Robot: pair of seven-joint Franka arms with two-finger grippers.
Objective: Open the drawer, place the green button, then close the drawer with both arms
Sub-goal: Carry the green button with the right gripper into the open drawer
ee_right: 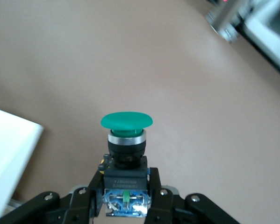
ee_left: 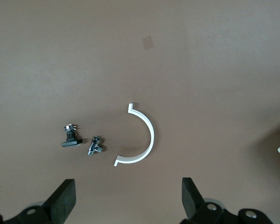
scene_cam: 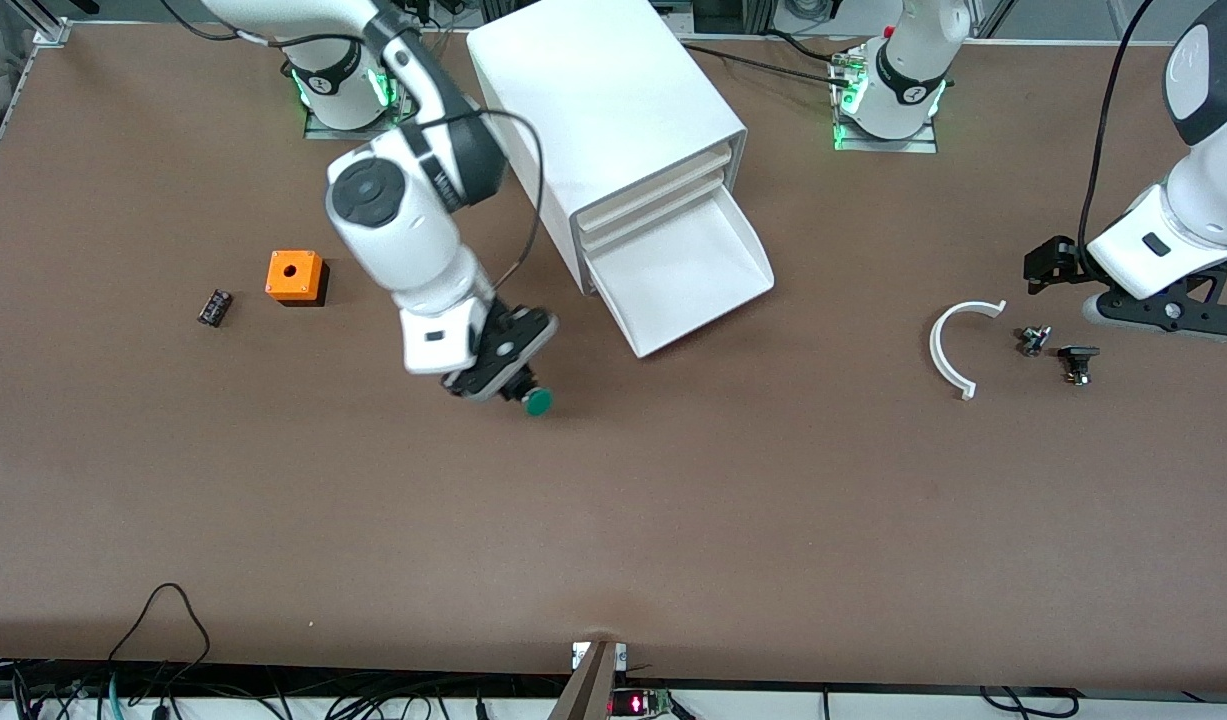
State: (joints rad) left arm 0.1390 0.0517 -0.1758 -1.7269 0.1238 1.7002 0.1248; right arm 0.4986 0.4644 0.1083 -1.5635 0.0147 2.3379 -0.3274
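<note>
Placing step, drawer already open. From the left of the front view: a small black cylinder [scene_cam: 214, 307] and an orange box [scene_cam: 294, 276] lie on the table [scene_cam: 613, 520] at centre left, clear of the work. Next, the right gripper [scene_cam: 518, 385], left of centre, is pinched on the button [scene_cam: 536, 400]; the right wrist view shows its fingers [ee_right: 154, 192] pressed against the black-and-blue body, green cap pointing away from the wrist. At upper centre stands the cabinet [scene_cam: 613, 110], its lowest drawer [scene_cam: 688, 270] pulled out and empty. The next move, as I judge it, calls for carrying the button over the drawer's raised rim, then releasing. At centre right lie a white half-ring [scene_cam: 953, 345] and two small metal parts [scene_cam: 1033, 340], off the route. At far right the left gripper [scene_cam: 1133, 315] waits over them, jaws spread.
</note>
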